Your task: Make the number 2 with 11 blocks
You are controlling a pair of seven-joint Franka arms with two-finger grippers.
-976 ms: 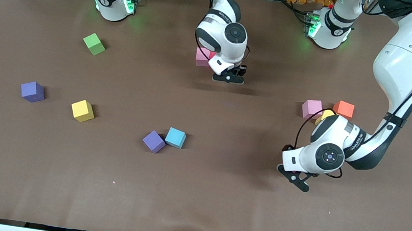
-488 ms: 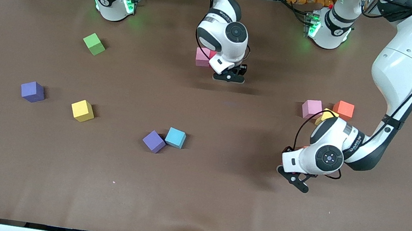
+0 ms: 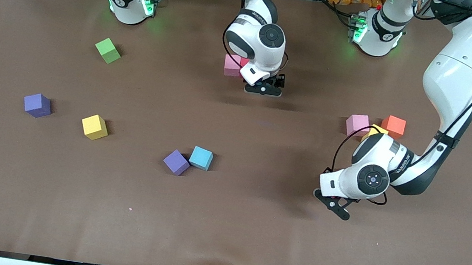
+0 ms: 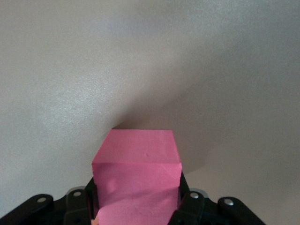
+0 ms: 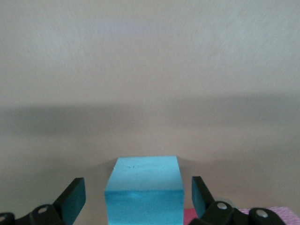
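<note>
My left gripper [image 3: 333,205] [image 4: 137,206] is shut on a pink block [image 4: 136,178] that still stands on the table. My right gripper [image 3: 263,89] [image 5: 138,192] is open, with a finger on each side of a light blue block [image 5: 143,187] and a gap on both sides. The front view hides that block under the hand, beside a pink block [image 3: 230,65] with a red sliver [image 3: 244,62] next to it. A pink block [image 3: 357,124], a yellow one [image 3: 375,131] and an orange one [image 3: 394,124] cluster near the left arm. No digit shape shows.
A purple block [image 3: 176,161] touches a light blue one [image 3: 201,158] in mid-table. A yellow block [image 3: 94,126], a second purple one [image 3: 37,104] and a lime-green cube [image 3: 108,50] lie toward the right arm's end. The brown table [image 3: 222,232] is bare nearest the camera.
My left gripper has drifted slightly toward the middle of the table. My right gripper has barely moved.
</note>
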